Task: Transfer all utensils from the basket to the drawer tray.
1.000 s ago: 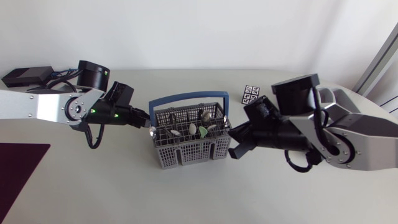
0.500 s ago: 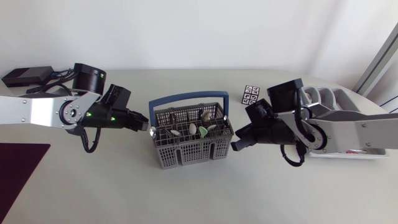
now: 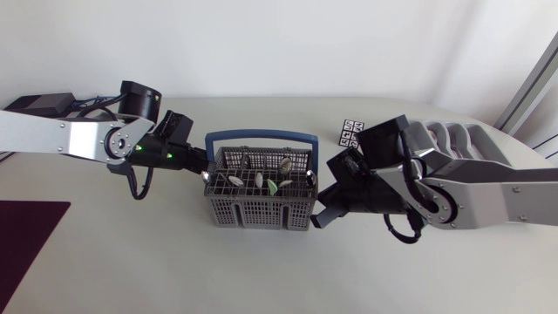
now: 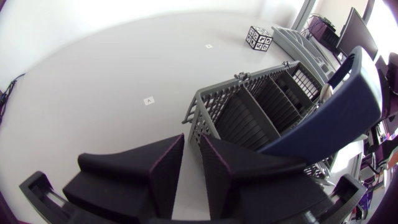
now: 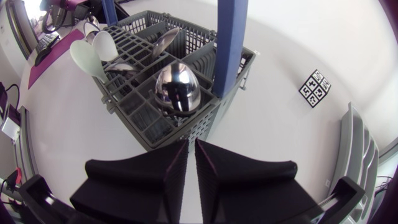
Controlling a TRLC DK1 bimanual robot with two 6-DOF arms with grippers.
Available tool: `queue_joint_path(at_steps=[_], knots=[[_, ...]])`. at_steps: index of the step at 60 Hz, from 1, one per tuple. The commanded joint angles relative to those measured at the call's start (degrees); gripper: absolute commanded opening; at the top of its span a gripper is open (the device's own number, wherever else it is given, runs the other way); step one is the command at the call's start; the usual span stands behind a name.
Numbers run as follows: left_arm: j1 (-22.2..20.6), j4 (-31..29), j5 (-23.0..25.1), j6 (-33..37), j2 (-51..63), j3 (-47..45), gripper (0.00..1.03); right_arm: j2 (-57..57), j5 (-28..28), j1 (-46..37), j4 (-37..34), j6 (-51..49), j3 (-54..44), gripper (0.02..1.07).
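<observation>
Spoons (image 3: 283, 166) stand in the grey basket (image 3: 261, 216) in the middle of the table (image 3: 157, 270), round ends up. I can see no spoon in the part of the drawer tray (image 3: 475, 139) that shows. The tray sits far off to the right, partly behind the right arm. So the job looks like it is only starting.

The left gripper (image 4: 191, 142) is at the basket's left end, just beside one corner. Its two fingers are a little apart and hold nothing. The right gripper (image 5: 191, 143) is at the basket's right end, close to the front corner. Its fingers are pressed almost together, and they hold nothing too.

One shiny metal spoon (image 5: 177, 90) is nearest the right gripper. I think it is hard and smooth, so it may slip if it is pinched on the round part. The pale spoons (image 5: 87, 56) further along look like plastic, so they are likely very light. None should break easily. The best place to grab is likely the thin neck just under the round end, then lift straight up. The basket looks light and may slide or tip if a spoon catches in the grid. The blue handle (image 3: 261, 135) stands up over the basket, so a gripper has to come down beside it. The right gripper must spread its fingers first.
</observation>
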Motion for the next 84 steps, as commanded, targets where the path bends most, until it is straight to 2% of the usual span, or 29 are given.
queue_joint_path(at_steps=[1, 9, 15, 18, 21, 26, 29, 45, 50, 72, 74, 84], knots=[[-2.31, -0.93, 2.24, -0.47, 1.27, 1.19, 0.25, -2.85, -0.46, 0.50, 1.01, 1.32, -1.12, 0.18], [-1.35, -1.64, 2.24, -0.12, -0.23, 0.32, 0.26, -3.20, -0.37, -2.31, 1.19, 0.18, -2.35, 0.18], [2.17, -3.39, 2.24, 0.32, -2.60, -0.04, 0.33, -4.43, 0.25, -3.45, 1.19, -0.44, -3.05, 0.19], [4.01, -5.15, 2.24, 1.38, -4.62, -0.30, 0.40, -5.49, 0.42, -4.07, 1.01, -0.70, -3.49, 0.29], [5.33, -7.52, 2.24, 2.26, -7.17, -0.48, 0.49, -6.28, 0.42, -4.59, 0.40, -1.14, -3.67, 0.44], [6.91, -12.36, 2.24, 3.22, -11.83, -0.39, 0.53, -7.51, 0.33, -5.74, -1.01, -1.58, -4.02, 0.68], [7.35, -14.82, 2.50, 3.31, -14.11, -0.12, 0.55, -8.48, 0.16, -6.18, -1.89, -1.85, -4.19, 0.73], [7.18, -30.82, 11.99, 2.08, -18.24, 4.80, 0.53, -12.43, -2.83, -8.90, -5.58, -1.85, -4.81, 0.77], [6.74, -32.84, 15.42, 0.50, -17.10, 6.20, 0.44, -12.78, -3.01, -9.08, -5.93, -1.93, -4.98, 0.77], [2.69, -33.36, 16.56, 0.06, -9.54, 8.93, 0.42, -13.75, -3.53, -9.08, -6.63, -1.93, -5.34, 0.77], [2.52, -33.36, 16.56, 0.06, -9.02, 9.11, 0.38, -13.75, -3.53, -9.08, -6.63, -1.93, -5.42, 0.77], [0.85, -33.01, 16.48, 0.23, -7.87, 8.93, 0.35, -13.75, -3.53, -8.90, -6.46, -1.93, -5.77, 0.77]])
